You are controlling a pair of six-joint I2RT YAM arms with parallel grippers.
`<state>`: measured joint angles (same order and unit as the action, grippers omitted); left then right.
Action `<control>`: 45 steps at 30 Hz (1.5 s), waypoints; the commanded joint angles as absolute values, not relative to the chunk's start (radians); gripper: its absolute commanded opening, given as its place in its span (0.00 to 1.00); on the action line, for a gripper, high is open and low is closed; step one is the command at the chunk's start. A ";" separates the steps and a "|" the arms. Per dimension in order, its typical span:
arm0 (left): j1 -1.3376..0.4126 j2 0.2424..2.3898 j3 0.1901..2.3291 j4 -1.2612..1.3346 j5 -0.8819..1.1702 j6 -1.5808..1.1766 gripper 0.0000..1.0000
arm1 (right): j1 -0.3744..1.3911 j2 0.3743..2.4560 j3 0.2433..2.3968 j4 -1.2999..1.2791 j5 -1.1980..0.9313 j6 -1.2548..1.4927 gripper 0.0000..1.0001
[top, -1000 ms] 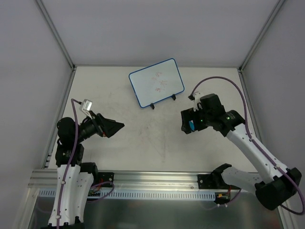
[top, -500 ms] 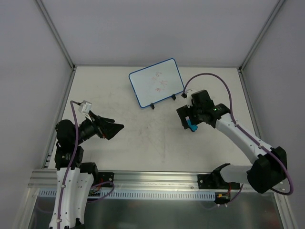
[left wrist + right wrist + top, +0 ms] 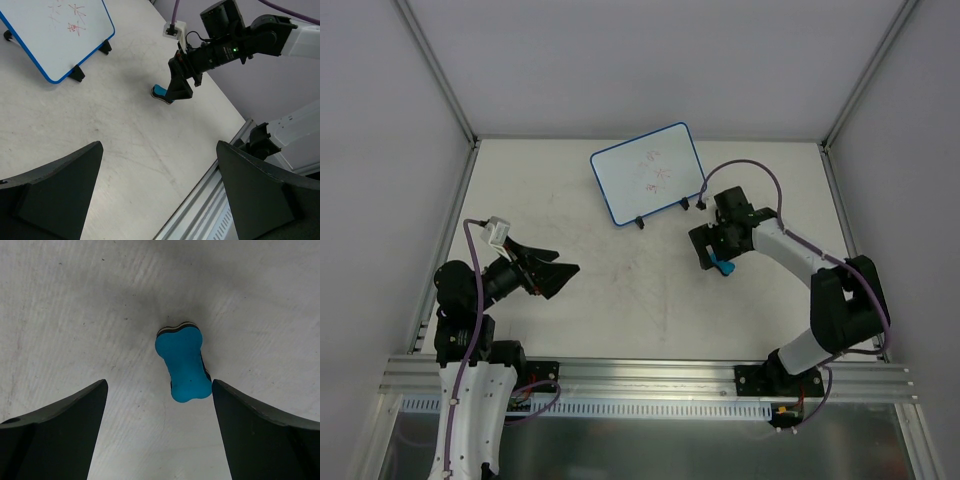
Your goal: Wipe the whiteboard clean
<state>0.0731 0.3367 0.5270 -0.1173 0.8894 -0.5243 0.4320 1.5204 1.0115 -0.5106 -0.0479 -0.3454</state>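
Now the right gripper is hovering wide open over the eraser near the board; the left gripper is gaping wide.

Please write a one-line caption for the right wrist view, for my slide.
Open right gripper frames the blue bone-shaped eraser lying flat on the scuffed white table.

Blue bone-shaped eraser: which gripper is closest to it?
The right gripper, open right over the blue bone-shaped eraser; the left gripper sits across the table.
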 commanded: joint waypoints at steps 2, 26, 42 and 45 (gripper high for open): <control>0.077 0.330 0.520 -0.101 0.891 -0.505 0.99 | 0.397 1.597 1.031 -0.494 -0.101 -0.347 0.89; 0.077 0.322 0.523 -0.101 0.919 -0.499 0.99 | 0.367 1.686 1.057 -0.471 -0.063 -0.316 0.54; 0.077 0.330 0.525 -0.100 0.934 -0.500 0.99 | 0.359 1.678 1.071 -0.459 -0.038 -0.307 0.53; 0.078 0.331 0.525 -0.100 0.934 -0.500 0.99 | 0.359 1.683 1.074 -0.460 -0.046 -0.307 0.50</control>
